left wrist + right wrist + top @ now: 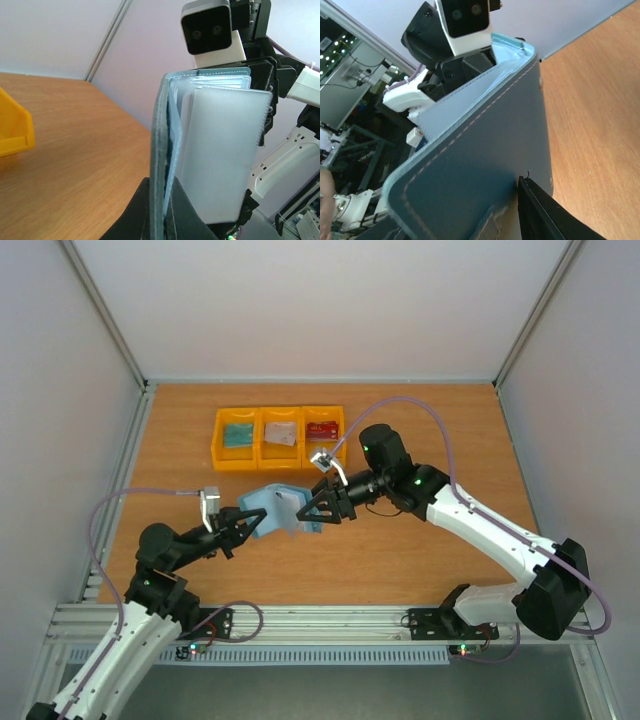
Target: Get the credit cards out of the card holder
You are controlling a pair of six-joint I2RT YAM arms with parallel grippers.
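Note:
The teal-blue card holder (280, 508) is held open above the table between both arms. My left gripper (240, 525) is shut on its left cover; in the left wrist view (161, 210) the jaws pinch the cover's edge, and the holder's (160, 150) clear sleeves fan out to the right. My right gripper (318, 508) is at the holder's right flap. In the right wrist view the outer cover (485, 165) fills the frame, one finger (540, 215) lies against it and the other is hidden. A teal card (238, 435), a whitish card (281, 434) and a red card (322, 427) lie in bins.
Three joined yellow bins (278, 459) stand behind the holder at the table's centre back; a corner of one shows in the left wrist view (15, 135). Grey walls and metal rails close the table's sides and back.

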